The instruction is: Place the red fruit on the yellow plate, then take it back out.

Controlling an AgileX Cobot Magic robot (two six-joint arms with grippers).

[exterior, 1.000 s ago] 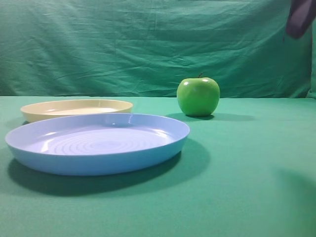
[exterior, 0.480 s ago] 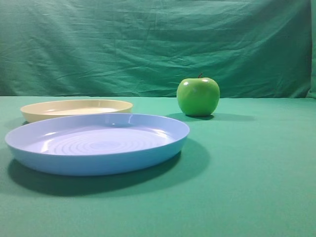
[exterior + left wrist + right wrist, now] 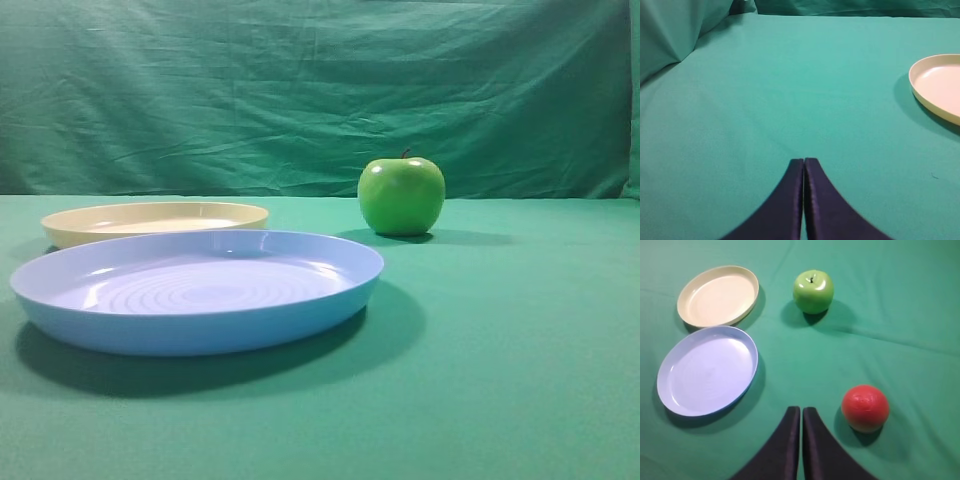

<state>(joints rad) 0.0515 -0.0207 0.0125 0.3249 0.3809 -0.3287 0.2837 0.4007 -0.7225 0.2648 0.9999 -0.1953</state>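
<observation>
The red fruit (image 3: 865,407) lies on the green cloth in the right wrist view, just right of my right gripper (image 3: 801,410), which is shut and holds nothing. It does not show in the exterior high view. The yellow plate (image 3: 718,296) sits empty at the far left, also seen low behind the blue plate as the yellow plate (image 3: 154,220) and at the right edge of the left wrist view as the yellow plate (image 3: 937,87). My left gripper (image 3: 804,161) is shut over bare cloth, apart from the plate. Neither gripper appears in the exterior high view.
A larger light-blue plate (image 3: 195,290) stands in front of the yellow one; the blue plate (image 3: 708,369) is empty. A green apple (image 3: 401,195) stands behind and to the right, the apple (image 3: 813,291) beyond the red fruit. Green cloth drapes the back wall.
A dark part of the right arm at the upper right corner of the exterior high view one second ago has left the frame. Plates and apple have not moved.
</observation>
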